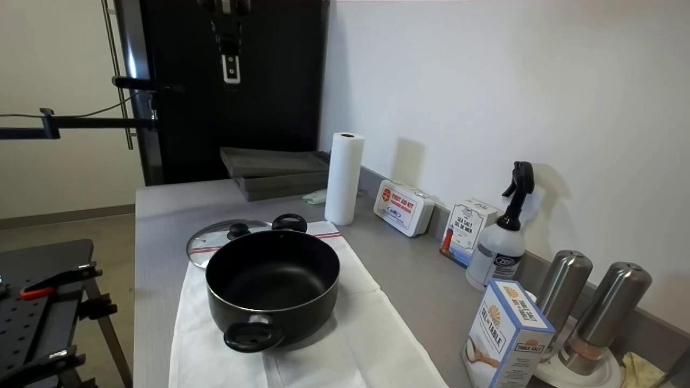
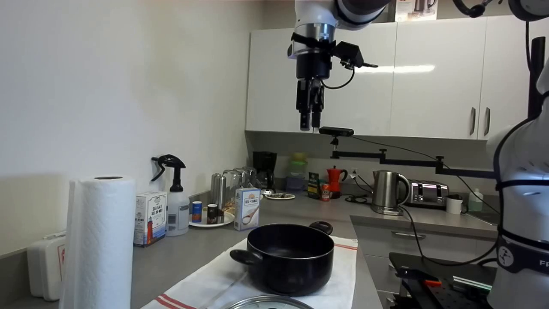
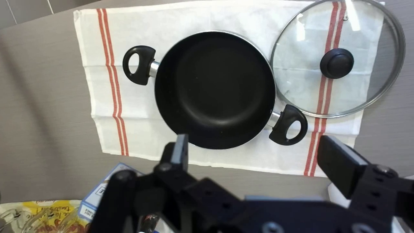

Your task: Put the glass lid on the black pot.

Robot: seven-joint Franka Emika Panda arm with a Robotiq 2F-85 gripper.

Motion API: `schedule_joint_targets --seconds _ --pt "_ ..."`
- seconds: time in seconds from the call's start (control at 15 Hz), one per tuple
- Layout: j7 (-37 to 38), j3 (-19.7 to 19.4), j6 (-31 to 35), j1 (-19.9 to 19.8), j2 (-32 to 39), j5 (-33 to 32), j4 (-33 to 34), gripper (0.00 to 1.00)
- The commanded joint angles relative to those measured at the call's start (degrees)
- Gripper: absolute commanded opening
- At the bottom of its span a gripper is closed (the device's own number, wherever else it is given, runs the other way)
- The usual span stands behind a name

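Note:
The black pot stands upright on a white towel with red stripes; it shows in both exterior views and in the wrist view. Its inside is bare. The glass lid lies knob up beside the pot, near one pot handle, partly beyond the towel's edge. It is partly hidden behind the pot in an exterior view and cut off at the bottom in an exterior view. My gripper is open and empty, high above the pot; it also shows in both exterior views.
A paper towel roll stands near the lid. Along the wall are a first aid kit, a sea salt box, a spray bottle, a table salt box and steel grinders. Grey trays lie at the counter's end.

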Motion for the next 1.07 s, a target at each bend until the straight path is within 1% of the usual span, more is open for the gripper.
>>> schedule_joint_targets --seconds 0.0,0.2,0.47,0.73,1.0 --pt "-8.28 -3.35 2.28 2.38 2.39 3.33 -0.36 1.00" --pt "-14.91 -4.90 4.65 3.36 4.74 6.00 -1.34 1.00" --pt "-21.61 -5.56 7.72 4.54 8.88 9.27 -2.51 1.00" --pt "-25.78 -4.64 10.63 6.06 13.51 10.42 -3.70 1.00" --pt "-27.70 -3.45 15.71 7.83 19.22 9.94 -4.23 1.00"
